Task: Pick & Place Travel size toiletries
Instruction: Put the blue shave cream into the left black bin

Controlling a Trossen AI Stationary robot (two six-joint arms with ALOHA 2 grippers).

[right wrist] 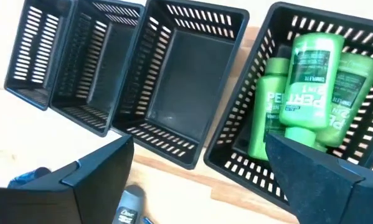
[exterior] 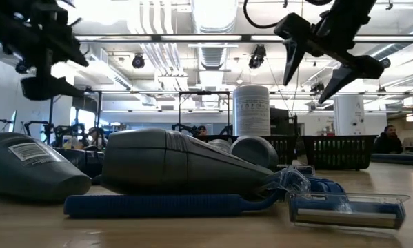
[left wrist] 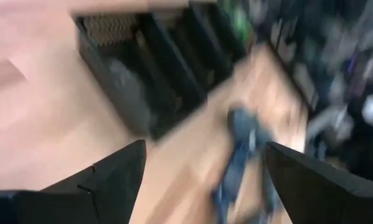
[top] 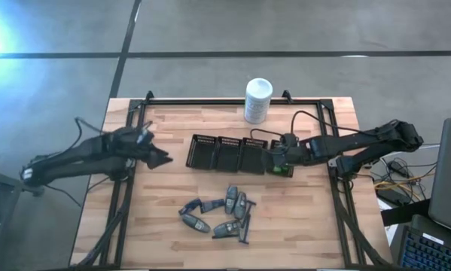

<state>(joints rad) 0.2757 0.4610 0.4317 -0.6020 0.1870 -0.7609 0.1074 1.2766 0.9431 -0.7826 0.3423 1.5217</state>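
Now empty, right jaws wide over green bottles (right wrist: pixel 311 81)

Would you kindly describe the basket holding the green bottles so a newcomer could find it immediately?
Start at the white canister on the table's far edge; in front of it runs a row of black mesh baskets. Take the end basket below the right tool: it alone holds green bottles, while its neighbours appear empty.

We are seeing a pale wood table (top: pixel 172 233) with plank stripes, framed in black. A row of black slotted baskets (top: pixel 229 153) is showing dark mesh walls; bright green bottles (right wrist: pixel 307 87) with white lettering are filling the end one. Grey-silver tubes (top: pixel 233 200) and dark sticks with blue ends (exterior: pixel 172 204) are lying toward the front edge. A white canister (top: pixel 257 100) with grey print is standing at the back edge.
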